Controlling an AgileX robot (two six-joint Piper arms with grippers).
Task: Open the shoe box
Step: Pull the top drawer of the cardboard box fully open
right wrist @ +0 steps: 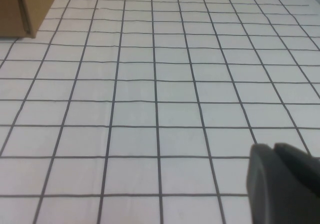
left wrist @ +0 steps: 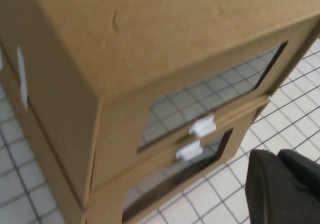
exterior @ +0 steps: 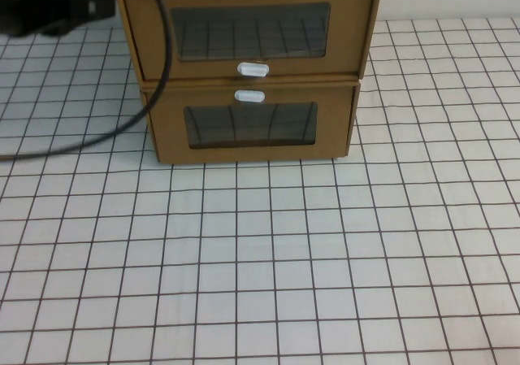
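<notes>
Two brown cardboard shoe boxes stand stacked at the back of the table, the upper box (exterior: 244,23) on the lower box (exterior: 252,125). Each has a dark window front and a white handle: the upper handle (exterior: 253,69) and the lower handle (exterior: 249,97) sit close together. Both fronts look closed. My left arm (exterior: 49,3) hangs at the far left, beside the upper box's top corner. In the left wrist view my left gripper (left wrist: 277,156) is shut and empty, off to the side of both handles (left wrist: 202,126). My right gripper (right wrist: 274,149) is shut, low over the table, holding nothing.
A black cable (exterior: 158,80) hangs from the left arm across the boxes' left front edge and trails off left. White cloth with a black grid (exterior: 260,259) covers the table. A corner of the box (right wrist: 20,9) shows far off in the right wrist view.
</notes>
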